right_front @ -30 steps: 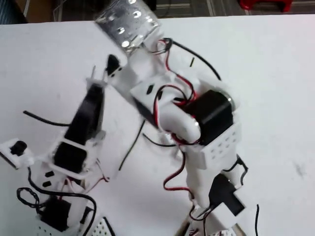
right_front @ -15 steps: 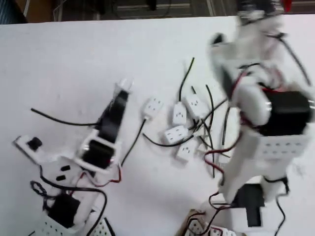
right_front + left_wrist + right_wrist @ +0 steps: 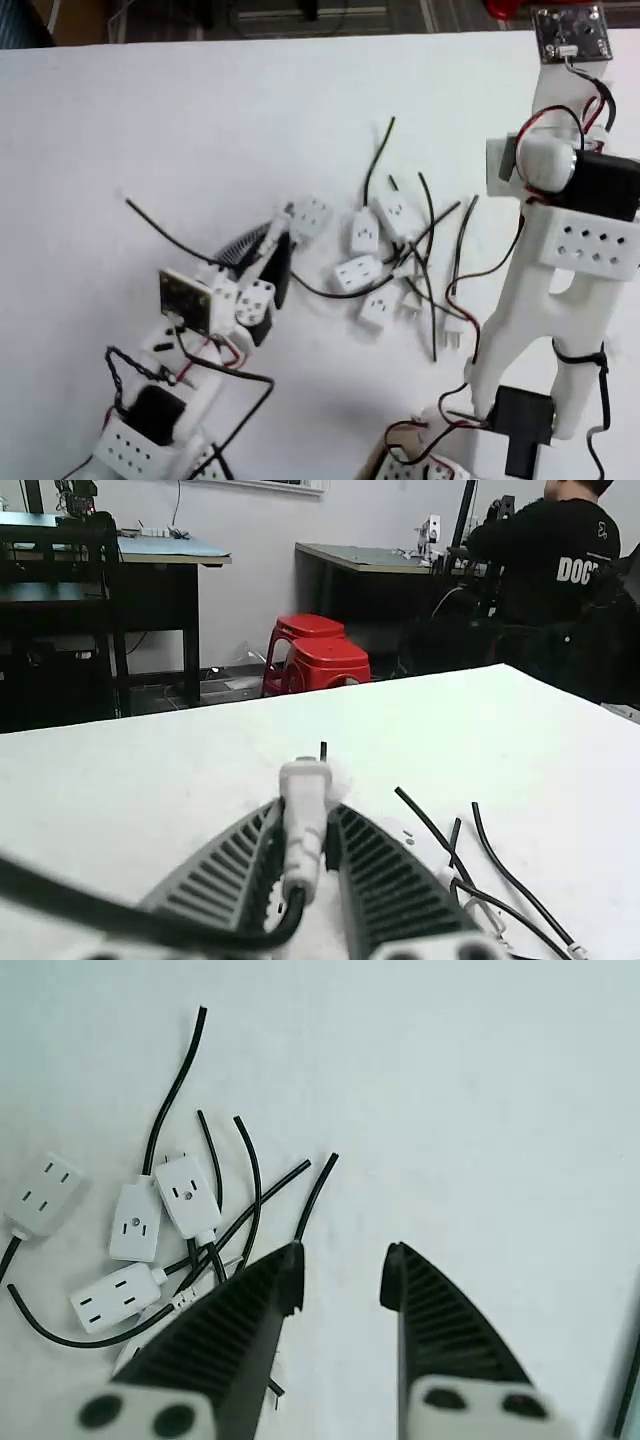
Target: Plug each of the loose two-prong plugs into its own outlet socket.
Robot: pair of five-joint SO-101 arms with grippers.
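My left gripper (image 3: 273,238) is shut on a white two-prong plug (image 3: 304,808). The plug's prongs point away from the wrist, and its black cord (image 3: 165,232) trails off to the left. The gripper's tip sits just left of a white outlet socket (image 3: 312,215). Several more sockets (image 3: 357,272) lie in a cluster mid-table, also seen from above in the right wrist view (image 3: 136,1222). Loose plugs on short black cords (image 3: 456,335) lie tangled among them. My right gripper (image 3: 340,1265) hangs open and empty above the table, right of the cluster.
The right arm's white body (image 3: 540,290) stands tall along the table's right side. The white table (image 3: 200,110) is bare at the back and left. Red stools (image 3: 318,658) and desks stand in the room beyond the far edge.
The right arm swung away from the middle to the right side, uncovering the sockets. My left gripper moved with its plug toward the leftmost socket, and its cord dragged along.
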